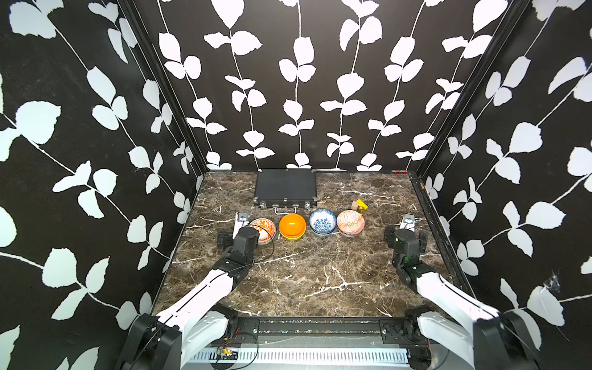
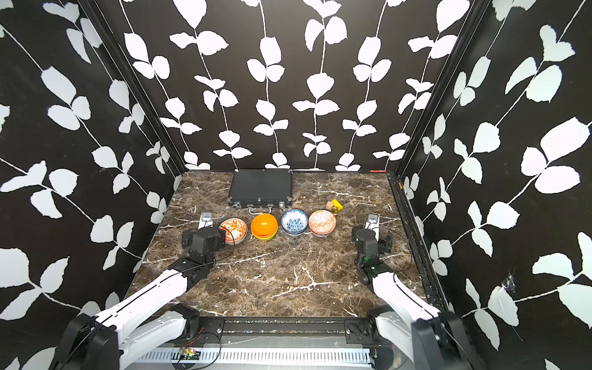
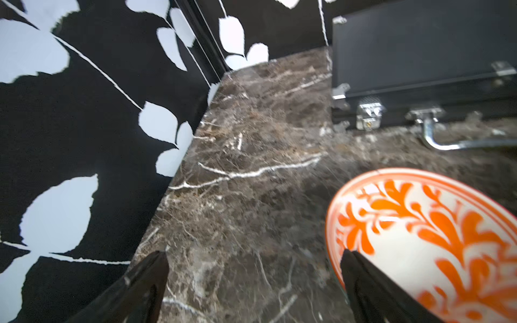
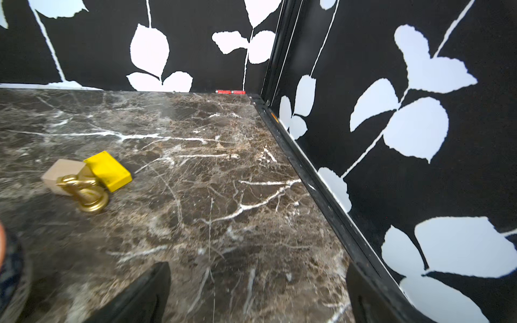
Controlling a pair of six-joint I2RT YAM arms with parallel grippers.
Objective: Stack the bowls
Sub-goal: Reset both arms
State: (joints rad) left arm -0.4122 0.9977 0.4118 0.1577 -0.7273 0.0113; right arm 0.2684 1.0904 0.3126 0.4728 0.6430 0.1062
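The left gripper (image 3: 253,253) is hanging with its jaws spread wide and holding nothing. In its wrist view one fingertip (image 3: 352,260) is overlapping the near rim of the orange-leaf bowl (image 3: 419,237), while the other is over bare marble on the side of the tabletop's left edge. Whether the fingertip is touching the rim cannot be told.

The right gripper (image 4: 257,265) is also gaping wide and empty, hovering over bare tabletop (image 4: 223,167) close to the right edge. The orange-geometric bowl (image 1: 350,221) is lying well apart from it, toward the middle.

Four bowl stacks are sitting in a row parallel to the back edge, all mouths facing up. Being round, they are showing no long axis of their own. From the left edge they are the orange-leaf bowl, the orange bowl (image 1: 292,225) nested on a yellow bowl (image 1: 290,238), the blue-floral bowl (image 1: 322,221) and the orange-geometric bowl. Neighbouring stacks are sitting just beside each other.

The black case (image 1: 286,185) is lying against the back edge, its handle reaching almost to the orange stack. A yellow block (image 1: 362,204), a tan block (image 1: 355,205) and a gold figurine (image 4: 89,193) are huddling behind the orange-geometric bowl. The whole front half of the tabletop is lying open.
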